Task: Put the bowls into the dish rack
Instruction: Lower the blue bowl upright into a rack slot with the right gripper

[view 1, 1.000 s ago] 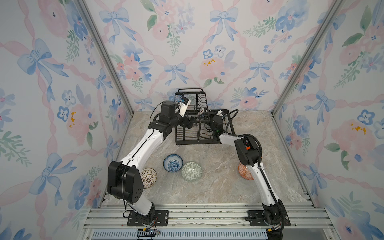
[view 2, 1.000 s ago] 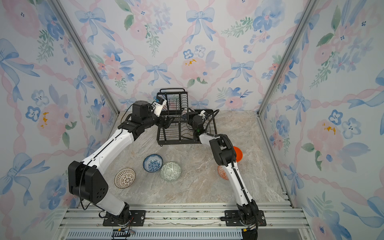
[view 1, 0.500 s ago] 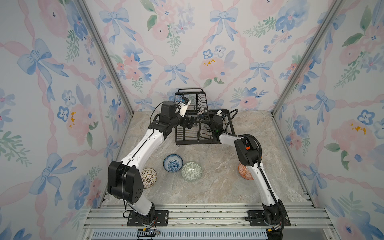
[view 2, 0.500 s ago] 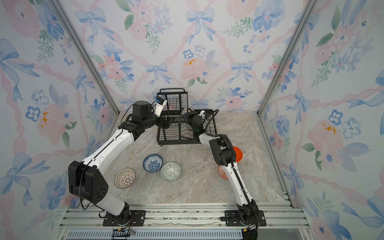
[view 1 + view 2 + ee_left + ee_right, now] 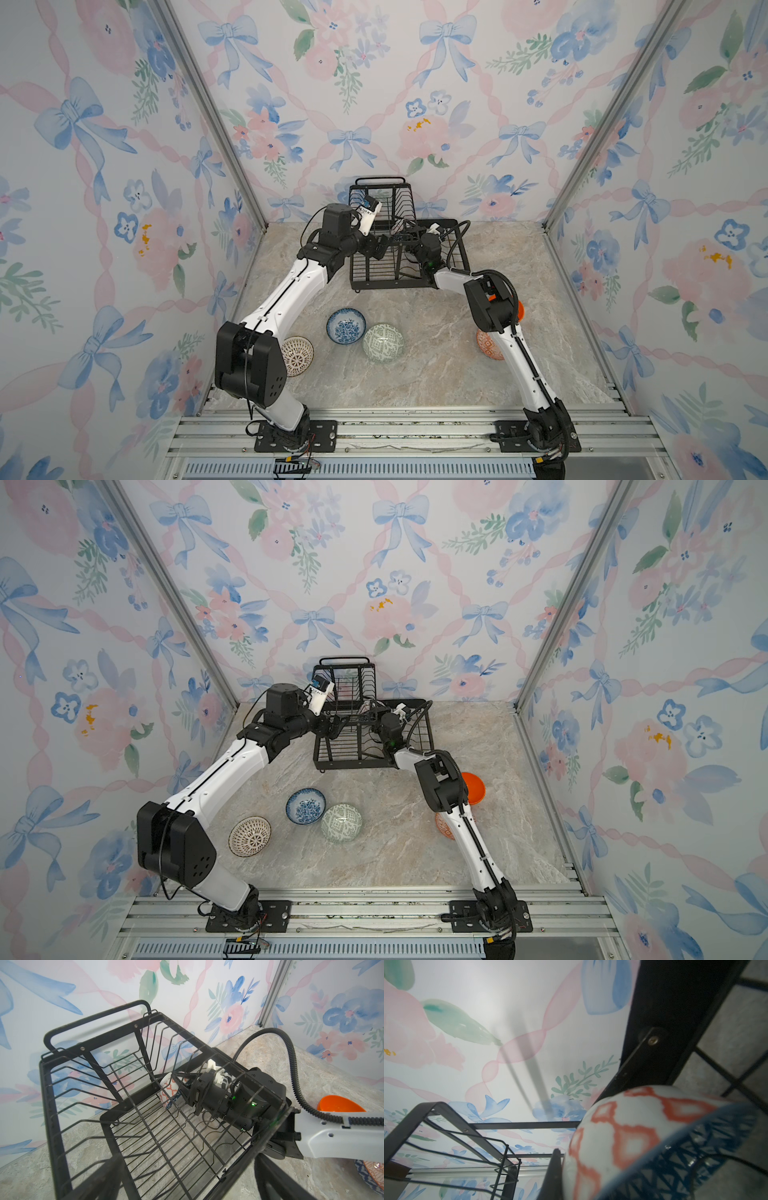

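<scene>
Bowls: in both top views five wait on the table, short of the rack (image 5: 390, 286). The floral bowl (image 5: 345, 326) touches the green bowl (image 5: 382, 343), and the beige bowl (image 5: 296, 355) sits well left. The patterned bowl (image 5: 484, 347) and orange bowl (image 5: 473, 787) are partly behind your right arm. Your left gripper (image 5: 380, 249) hangs spread and empty at the rack's left side, probably just keeping clear.

Left wrist view: your right gripper (image 5: 179, 1084) is clamped on the rim of a sixth bowl (image 5: 168, 1089), tipped on edge near the middle of the lower tray's far edge. A rim pinch suits standing it between wires, I'd say. You can't tell whether it rests on the tray.

Right wrist view: it's white outside with orange diamonds, dark-blue lattice inside, glossy.
</scene>
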Robot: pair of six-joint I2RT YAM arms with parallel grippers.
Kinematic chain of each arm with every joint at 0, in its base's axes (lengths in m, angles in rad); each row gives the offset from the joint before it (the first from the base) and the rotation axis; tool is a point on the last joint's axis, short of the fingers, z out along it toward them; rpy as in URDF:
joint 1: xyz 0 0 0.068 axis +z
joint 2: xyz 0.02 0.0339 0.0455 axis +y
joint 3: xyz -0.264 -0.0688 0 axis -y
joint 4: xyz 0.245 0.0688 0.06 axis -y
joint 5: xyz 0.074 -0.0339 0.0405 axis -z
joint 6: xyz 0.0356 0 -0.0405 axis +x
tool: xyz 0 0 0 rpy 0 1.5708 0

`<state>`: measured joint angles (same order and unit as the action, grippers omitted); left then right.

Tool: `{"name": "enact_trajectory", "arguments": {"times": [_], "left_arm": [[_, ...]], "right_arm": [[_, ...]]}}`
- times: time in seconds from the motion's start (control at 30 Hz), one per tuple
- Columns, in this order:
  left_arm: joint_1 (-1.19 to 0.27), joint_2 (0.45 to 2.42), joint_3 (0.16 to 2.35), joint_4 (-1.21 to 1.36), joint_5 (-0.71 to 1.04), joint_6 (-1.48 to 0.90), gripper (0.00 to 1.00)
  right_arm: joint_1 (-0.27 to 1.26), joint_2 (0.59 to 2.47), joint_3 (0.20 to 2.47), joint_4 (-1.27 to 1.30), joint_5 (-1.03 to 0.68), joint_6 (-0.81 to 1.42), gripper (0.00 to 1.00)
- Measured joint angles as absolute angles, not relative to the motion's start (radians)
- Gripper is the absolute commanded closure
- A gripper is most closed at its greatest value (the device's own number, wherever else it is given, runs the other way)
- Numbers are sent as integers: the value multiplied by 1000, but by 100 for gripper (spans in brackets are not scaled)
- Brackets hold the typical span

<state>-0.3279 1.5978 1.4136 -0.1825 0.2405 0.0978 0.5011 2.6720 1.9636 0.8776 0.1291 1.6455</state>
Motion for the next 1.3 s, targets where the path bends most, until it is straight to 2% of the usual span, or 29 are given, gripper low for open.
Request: {"name": "enact_trajectory", "arguments": {"times": [0.37, 0.6, 0.7, 1.03, 1.3], "left_arm": [[-328, 1592, 1402, -182, 231, 98, 2], [-328, 1578, 1397, -182, 231, 98, 2], [-328, 1566, 1386, -183, 231, 98, 2], [-327, 1553, 1381, -182, 225, 98, 2], [-328, 1544, 1373, -182, 224, 98, 2]], "right_arm": [[501, 2672, 1964, 877, 130, 1646, 96], [501, 2672, 1964, 876, 132, 1646, 91], [501, 2671, 1963, 876, 133, 1648, 86], [508, 2657, 1939, 866, 144, 1664, 78], [511, 2640, 1914, 845, 147, 1668, 65]]}}
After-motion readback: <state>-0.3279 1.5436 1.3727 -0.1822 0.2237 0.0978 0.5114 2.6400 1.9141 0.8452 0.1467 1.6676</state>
